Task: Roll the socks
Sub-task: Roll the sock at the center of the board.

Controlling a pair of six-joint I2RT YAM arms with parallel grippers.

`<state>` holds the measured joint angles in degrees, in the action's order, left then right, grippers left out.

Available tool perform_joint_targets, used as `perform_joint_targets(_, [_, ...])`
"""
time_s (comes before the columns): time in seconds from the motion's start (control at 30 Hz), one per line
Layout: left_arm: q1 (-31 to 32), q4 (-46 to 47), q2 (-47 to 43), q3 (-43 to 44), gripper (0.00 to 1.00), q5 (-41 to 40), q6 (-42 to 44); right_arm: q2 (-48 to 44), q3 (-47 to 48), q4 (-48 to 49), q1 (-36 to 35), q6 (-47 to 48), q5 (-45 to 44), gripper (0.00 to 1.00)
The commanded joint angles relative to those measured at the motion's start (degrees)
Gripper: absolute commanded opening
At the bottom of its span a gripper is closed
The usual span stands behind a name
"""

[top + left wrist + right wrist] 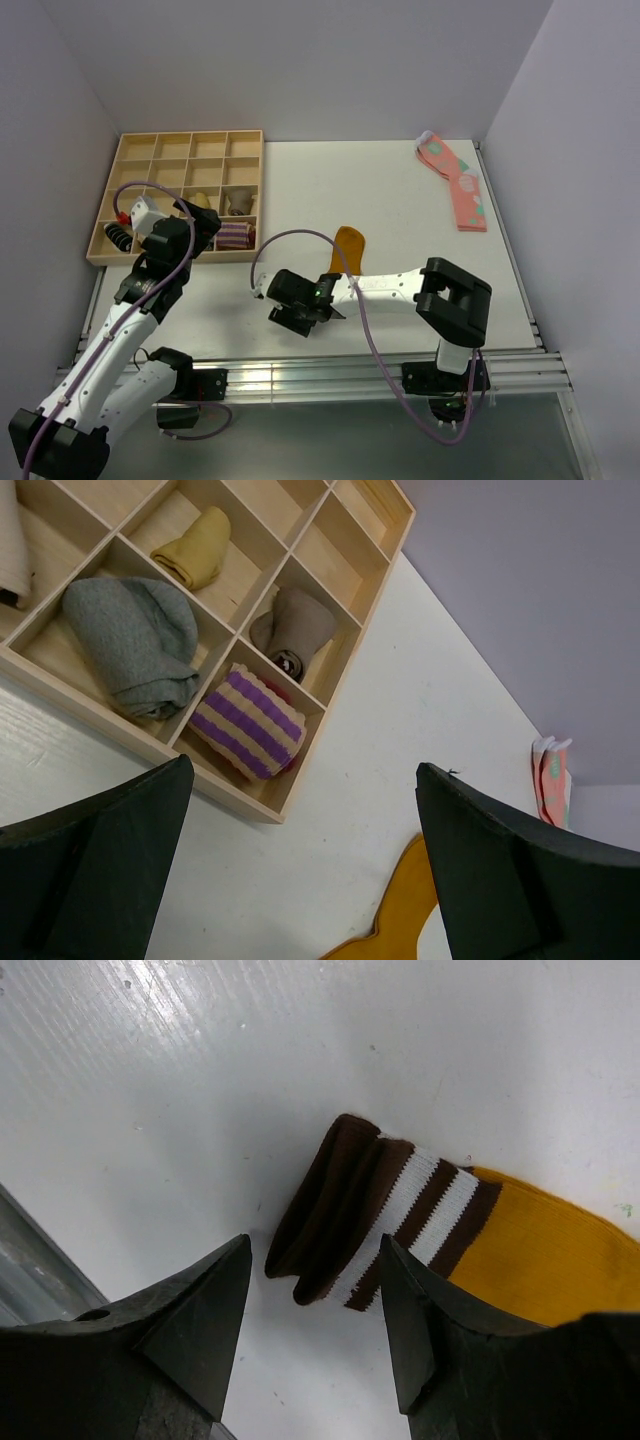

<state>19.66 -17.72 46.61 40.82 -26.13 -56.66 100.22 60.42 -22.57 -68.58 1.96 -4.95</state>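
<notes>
Mustard sock (349, 243) at centre frame, brown striped cuff (372, 1210) bunched.
Right gripper (313, 1260) spread astride the cuff; left gripper (303, 772) spread near the wooden tray (100, 720).

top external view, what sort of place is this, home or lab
Most likely a robotics lab cell: a white table walled by bare panels, the left arm and right arm bolted to a metal rail at its near edge, and a wooden compartment tray holding rolled socks.

Sock (430, 1222) ribbed knit cloth; tray (255, 802) pale bare wood; table (200, 1080) white, faintly glossy, grained.
</notes>
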Motion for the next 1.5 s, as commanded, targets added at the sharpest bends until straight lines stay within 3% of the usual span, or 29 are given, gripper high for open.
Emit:
perform_joint_targets(0.0, [-0.59, 2.60, -0.03, 0.05, 1.00, 1.61, 1.03, -0.03, 2.33, 0.95, -1.12, -1.51, -5.75, 0.61])
perform_joint_targets(0.33, [-1.12, 3.48, 0.59, -0.56, 0.99, 2.40, 1.47, 2.52, 4.26, 0.86, -2.35, -1.87, -10.78, 0.62])
perform_joint_targets(0.83, [-2.17, 4.53, 1.73, -1.09, 0.99, 3.81, 2.08, 3.49, 4.79, 0.77, -4.55, -1.87, -10.78, 0.61])
perform_joint_targets(1.17, [-2.52, 5.32, 1.73, -1.88, 0.99, 4.51, 2.17, 4.98, 4.44, 1.74, -4.37, -1.52, -11.92, 0.38])
perform_joint_targets(1.27, [-2.61, 5.59, 1.73, -2.23, 0.99, 4.77, 2.35, 3.67, 4.27, 1.65, -3.67, -1.08, -10.52, 0.21])
perform_joint_targets(1.33, [-2.61, 5.94, 1.64, -2.67, 0.99, 5.04, 2.44, 2.79, 3.91, 1.47, -1.93, -0.90, -7.36, 0.12])
perform_joint_targets(1.47, [-2.61, 7.08, 1.12, -3.99, 0.99, 5.74, 2.52, -0.90, 2.60, 0.60, 3.52, 0.50, 3.96, 0.10])
